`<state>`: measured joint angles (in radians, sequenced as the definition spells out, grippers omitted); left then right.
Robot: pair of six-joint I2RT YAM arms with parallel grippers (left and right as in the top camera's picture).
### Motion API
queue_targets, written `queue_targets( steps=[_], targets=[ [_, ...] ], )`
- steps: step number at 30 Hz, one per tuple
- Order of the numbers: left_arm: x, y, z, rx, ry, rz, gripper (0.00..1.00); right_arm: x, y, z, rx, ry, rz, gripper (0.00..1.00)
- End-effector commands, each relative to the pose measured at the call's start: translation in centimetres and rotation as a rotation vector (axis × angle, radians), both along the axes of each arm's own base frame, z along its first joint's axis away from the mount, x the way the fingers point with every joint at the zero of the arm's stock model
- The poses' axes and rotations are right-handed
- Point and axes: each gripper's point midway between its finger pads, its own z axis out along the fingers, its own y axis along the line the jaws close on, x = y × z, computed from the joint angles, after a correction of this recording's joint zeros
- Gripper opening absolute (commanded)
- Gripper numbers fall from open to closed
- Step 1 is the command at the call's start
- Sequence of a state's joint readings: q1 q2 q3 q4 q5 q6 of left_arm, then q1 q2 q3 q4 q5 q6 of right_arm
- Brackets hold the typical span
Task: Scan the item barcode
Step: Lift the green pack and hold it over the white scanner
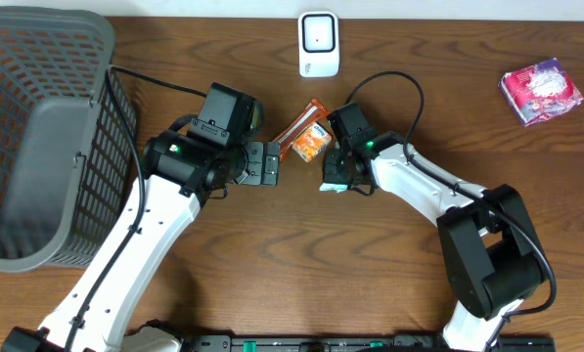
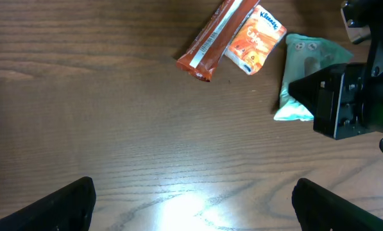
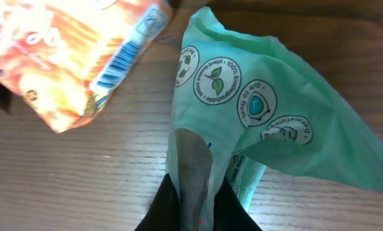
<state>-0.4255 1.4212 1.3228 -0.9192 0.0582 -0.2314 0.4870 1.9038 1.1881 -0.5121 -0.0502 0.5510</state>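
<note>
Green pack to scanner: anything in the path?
The right tool is shut on the green pack. The tissue pack and red bar lie flat on the table between it and the scanner, just off the straight line. A lifted carry would likely clear them; a slide might not.

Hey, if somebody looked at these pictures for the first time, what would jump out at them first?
Most likely the right hand pinching a crumpled green packet at mid-table, which fills the right wrist view. Just beside it lie an orange tissue pack and a red-brown bar, with the white scanner at the far edge and a big grey basket on the left.
</note>
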Motion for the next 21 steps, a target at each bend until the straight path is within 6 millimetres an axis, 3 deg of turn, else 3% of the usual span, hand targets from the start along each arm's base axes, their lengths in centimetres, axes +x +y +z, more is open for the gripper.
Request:
queue_targets(
  steps=[1, 3, 7, 13, 17, 21],
  targets=[
    [0.0, 0.1, 0.0, -0.002, 0.005, 0.0, 0.98, 2.7, 1.3, 3.4, 0.102, -0.062, 0.003, 0.01],
    [0.0, 0.1, 0.0, -0.002, 0.005, 0.0, 0.98, 6.0, 1.4, 7.7, 0.169, -0.161, -0.009, 0.01],
    [0.0, 0.1, 0.0, -0.002, 0.005, 0.0, 0.98, 10.5, 0.8, 12.8, 0.214, -0.322, -0.023, 0.01],
    [0.0, 0.1, 0.0, -0.002, 0.005, 0.0, 0.98, 16.6, 1.2, 18.1, 0.324, -0.636, -0.038, 0.01],
    [0.0, 0.1, 0.0, -0.002, 0.005, 0.0, 0.98, 19.7, 2.3, 19.5, 0.413, -0.789, -0.085, 0.01],
    [0.0, 0.1, 0.0, -0.002, 0.005, 0.0, 0.98, 22.8, 3.1, 18.2, 0.603, -0.847, -0.26, 0.01]
  ],
)
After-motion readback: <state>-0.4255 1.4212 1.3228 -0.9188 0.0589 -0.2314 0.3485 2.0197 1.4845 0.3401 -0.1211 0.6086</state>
